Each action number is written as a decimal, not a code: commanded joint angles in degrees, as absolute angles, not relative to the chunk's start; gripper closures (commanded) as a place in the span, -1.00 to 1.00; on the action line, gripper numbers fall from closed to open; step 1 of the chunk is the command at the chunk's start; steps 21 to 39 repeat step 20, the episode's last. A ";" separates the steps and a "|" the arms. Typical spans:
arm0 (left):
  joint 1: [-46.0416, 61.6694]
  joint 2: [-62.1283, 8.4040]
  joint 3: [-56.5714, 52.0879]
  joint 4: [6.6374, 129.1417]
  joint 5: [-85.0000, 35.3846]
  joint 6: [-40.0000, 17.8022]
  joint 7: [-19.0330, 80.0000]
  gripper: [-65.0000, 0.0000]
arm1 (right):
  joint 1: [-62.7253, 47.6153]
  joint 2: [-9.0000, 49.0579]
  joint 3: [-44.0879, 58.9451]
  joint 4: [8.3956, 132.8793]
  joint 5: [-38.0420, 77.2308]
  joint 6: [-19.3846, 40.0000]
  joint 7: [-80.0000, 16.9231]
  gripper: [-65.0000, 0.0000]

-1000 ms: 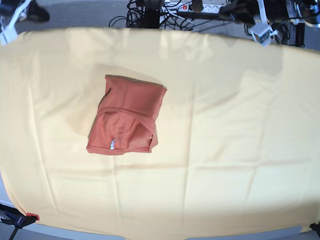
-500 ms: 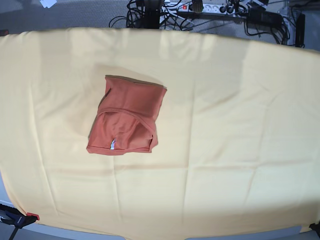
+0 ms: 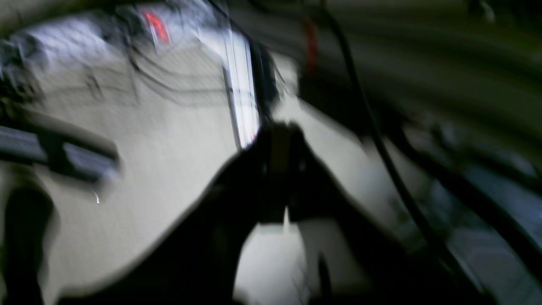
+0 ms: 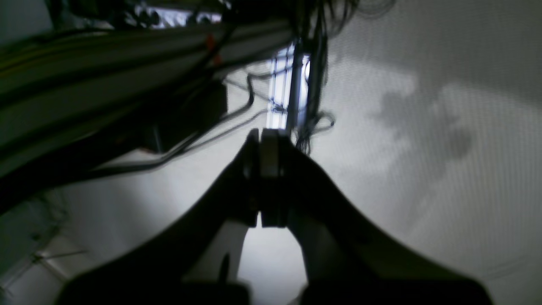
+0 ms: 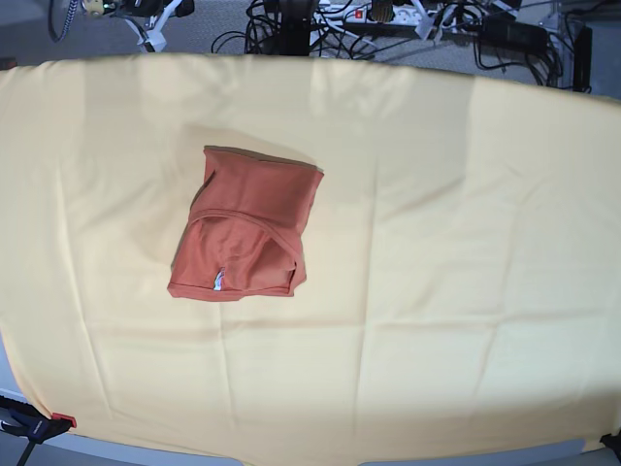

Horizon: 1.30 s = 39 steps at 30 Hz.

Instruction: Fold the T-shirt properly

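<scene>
On the yellow cloth [image 5: 437,291], left of its middle in the base view, lies the T-shirt [image 5: 245,226], folded into a compact rust-orange packet. Its neck opening faces the near edge of the cloth, w/ a small white tag [image 5: 218,282] showing just inside. The far edge of the packet is straight, the near part a bit rumpled, a sleeve fold sticking out toward the right side.

No arm or gripper shows over the cloth in the base view, so the shirt lies apart from both, untouched. Beyond the far edge of the cloth: grey floor w/ tangled black cables [image 5: 281,24] and a power strip [image 5: 398,14]. A red-tipped clamp [image 5: 34,424] sits at the near left corner of the cloth.

Left wrist view: heavy blur. The left gripper [image 3: 281,169] is a dark shape, fingers pressed together w/ no gap I can see, nothing between them. It points at pale floor and blurred cables, not at the cloth or shirt.

Right wrist view: sharper. The right gripper [image 4: 264,169] has its fingers [image 4: 269,152] closed flat against each other, holding nothing. Behind it: pale floor, dark cables [image 4: 313,63], a bright white strip [image 4: 281,97]. No shirt or cloth in either wrist view.
</scene>
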<state>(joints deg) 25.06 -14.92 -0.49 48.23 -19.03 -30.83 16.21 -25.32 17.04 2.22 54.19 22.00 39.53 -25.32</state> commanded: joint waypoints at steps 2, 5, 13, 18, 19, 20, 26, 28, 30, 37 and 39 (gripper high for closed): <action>22.02 -14.68 2.00 42.59 -15.46 -28.38 6.26 1.00 | -23.42 17.12 -0.19 51.29 17.41 36.84 -20.23 1.00; 18.06 -13.87 5.98 34.89 -10.68 -20.47 -4.01 1.00 | -20.53 15.55 -3.51 47.86 9.63 26.57 -16.40 1.00; 15.53 -8.23 9.32 27.97 -10.57 -5.04 -6.48 1.00 | -20.62 10.74 -9.82 46.59 -0.62 10.11 -13.58 1.00; 16.73 -6.22 9.32 26.52 -11.22 -7.84 -6.28 1.00 | -23.14 8.21 -10.24 46.59 -2.15 9.39 -10.85 1.00; 17.34 -5.74 9.32 26.52 -11.20 -8.54 -6.57 1.00 | -23.38 7.81 -10.24 46.59 -2.04 10.35 -10.52 1.00; 17.82 -5.23 9.32 26.57 -11.18 -8.58 -7.09 1.00 | -23.57 7.46 -10.26 46.59 -1.87 10.74 -10.46 1.00; 17.82 -5.23 9.32 26.57 -11.18 -8.58 -7.09 1.00 | -23.57 7.46 -10.26 46.59 -1.87 10.74 -10.46 1.00; 17.82 -5.23 9.32 26.57 -11.18 -8.58 -7.09 1.00 | -23.57 7.46 -10.26 46.59 -1.87 10.74 -10.46 1.00; 17.82 -5.23 9.32 26.57 -11.18 -8.58 -7.09 1.00 | -23.57 7.46 -10.26 46.59 -1.87 10.74 -10.46 1.00; 17.82 -5.23 9.32 26.57 -11.18 -8.58 -7.09 1.00 | -23.57 7.46 -10.26 46.59 -1.87 10.74 -10.46 1.00; 17.82 -5.23 9.32 26.57 -11.18 -8.58 -7.09 1.00 | -23.57 7.46 -10.26 46.59 -1.87 10.74 -10.46 1.00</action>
